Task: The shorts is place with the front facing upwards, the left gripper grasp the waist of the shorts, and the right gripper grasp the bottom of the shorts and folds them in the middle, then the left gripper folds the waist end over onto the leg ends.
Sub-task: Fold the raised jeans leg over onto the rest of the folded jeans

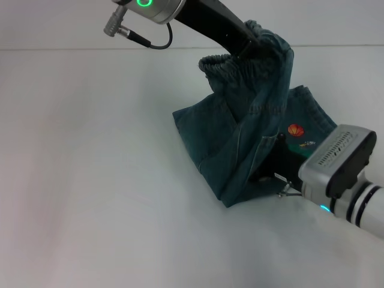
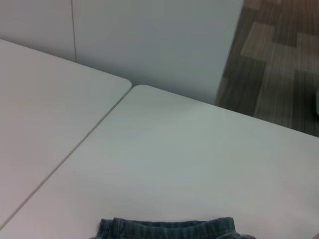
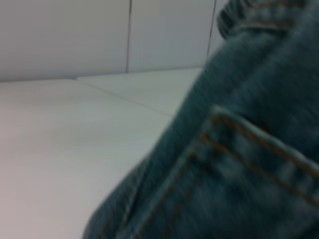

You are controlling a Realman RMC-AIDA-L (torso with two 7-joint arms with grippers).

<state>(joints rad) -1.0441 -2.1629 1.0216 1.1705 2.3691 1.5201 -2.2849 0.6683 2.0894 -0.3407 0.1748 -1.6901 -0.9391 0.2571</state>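
— So, where are the shorts (image 1: 252,126)?
— Mid-table (image 1: 90,180), waistband (image 1: 231,63) lifted by the left gripper (image 1: 251,43), clamped on it; right gripper (image 1: 273,162) at the hems, jaws hidden, can't tell.
— Advice?
— Carry the waistband low over the hems; keep edges aligned.

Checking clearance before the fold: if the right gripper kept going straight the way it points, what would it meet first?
Most likely the shorts themselves. The right gripper is at their near edge, and its wrist view is about half filled with denim close up. Beyond lies bare table, though depth is unclear.
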